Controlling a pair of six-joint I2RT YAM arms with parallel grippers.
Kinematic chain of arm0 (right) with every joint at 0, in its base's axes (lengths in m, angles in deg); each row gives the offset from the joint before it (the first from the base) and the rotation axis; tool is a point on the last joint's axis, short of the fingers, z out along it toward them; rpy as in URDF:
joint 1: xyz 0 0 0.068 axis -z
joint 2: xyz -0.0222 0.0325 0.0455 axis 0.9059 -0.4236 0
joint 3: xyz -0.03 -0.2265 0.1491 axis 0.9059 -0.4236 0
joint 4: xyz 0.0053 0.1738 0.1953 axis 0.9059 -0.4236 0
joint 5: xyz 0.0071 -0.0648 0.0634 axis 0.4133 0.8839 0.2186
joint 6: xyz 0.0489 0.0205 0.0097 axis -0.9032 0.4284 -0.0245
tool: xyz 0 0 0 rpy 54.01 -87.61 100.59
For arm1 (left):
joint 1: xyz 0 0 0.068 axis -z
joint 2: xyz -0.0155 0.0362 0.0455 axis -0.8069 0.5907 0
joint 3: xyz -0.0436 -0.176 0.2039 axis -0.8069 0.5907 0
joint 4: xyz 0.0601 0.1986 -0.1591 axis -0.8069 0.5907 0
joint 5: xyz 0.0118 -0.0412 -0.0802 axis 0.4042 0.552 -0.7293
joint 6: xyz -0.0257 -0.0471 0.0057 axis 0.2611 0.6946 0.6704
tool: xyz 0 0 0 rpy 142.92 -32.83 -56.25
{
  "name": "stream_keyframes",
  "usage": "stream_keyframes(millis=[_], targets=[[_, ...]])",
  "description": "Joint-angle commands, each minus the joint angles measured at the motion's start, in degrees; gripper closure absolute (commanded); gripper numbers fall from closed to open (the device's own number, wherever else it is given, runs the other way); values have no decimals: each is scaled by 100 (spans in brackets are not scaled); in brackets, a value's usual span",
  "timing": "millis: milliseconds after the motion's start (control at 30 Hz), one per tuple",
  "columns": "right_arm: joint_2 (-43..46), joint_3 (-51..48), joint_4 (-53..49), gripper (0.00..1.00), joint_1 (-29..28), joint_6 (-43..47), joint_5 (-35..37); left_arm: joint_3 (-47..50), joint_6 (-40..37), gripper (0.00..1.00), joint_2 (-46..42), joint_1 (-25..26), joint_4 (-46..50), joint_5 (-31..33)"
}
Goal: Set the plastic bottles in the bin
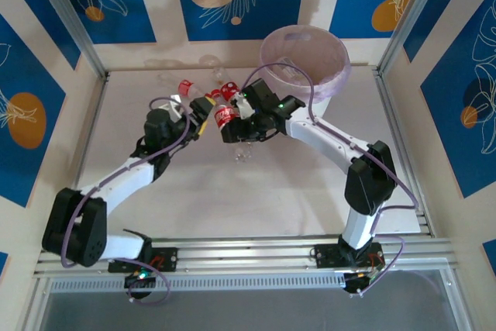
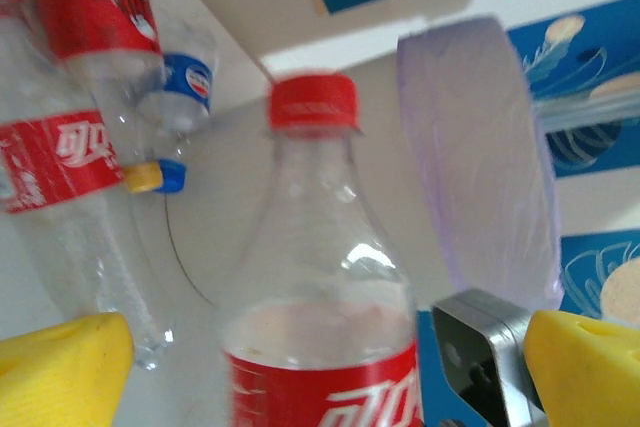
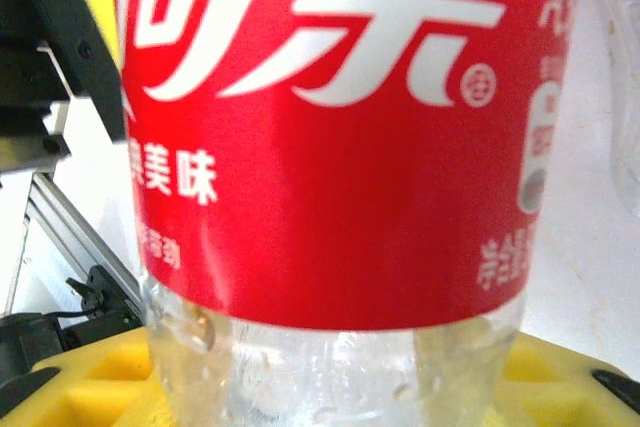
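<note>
Top view: both arms reach to the middle of the tabletop (image 1: 155, 215), tips meeting just short of the bin (image 1: 304, 63).

Right end effector (image 1: 235, 128): closed on a red-label bottle (image 1: 225, 116), gripping its body. In the right wrist view the label sits hard against the lens. The clear lower part is pressed in among the yellow pads (image 3: 90, 392).

Left end effector (image 1: 199, 111): open wide. In the left wrist view its yellow fingers (image 2: 60, 372) stand at far left and far right. The same bottle lies between them, cap pointing up-frame, with a gap on each side, touching neither.

The bin has a lilac liner and stands at the back of the tabletop, right of centre, just beyond the right arm's tip. In the left wrist view its wall shows behind and right of the held bottle. Its contents cannot be made out.

Loose bottles: two red-label ones (image 1: 186, 87) lie just past the end effectors. Their clear ends lie near the back wall. The held bottle's clear bottom shows nearer the bases. A blue-label bottle (image 2: 190, 82) sits among red ones at the left of the left wrist view.
</note>
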Motion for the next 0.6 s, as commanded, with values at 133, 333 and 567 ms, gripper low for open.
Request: stream_keyframes(millis=[133, 333, 567], targets=[[1033, 1066, -1037, 50, 72, 843, 547, -90, -450, 0, -389, -402, 1285, -158], [1288, 1848, -1326, 51, 621, 1380, 833, 199, -9, 3, -235, -376, 816, -117], [587, 3091, -1393, 51, 1704, 1943, 1110, 77, -280, 4, -408, -335, 1381, 30]])
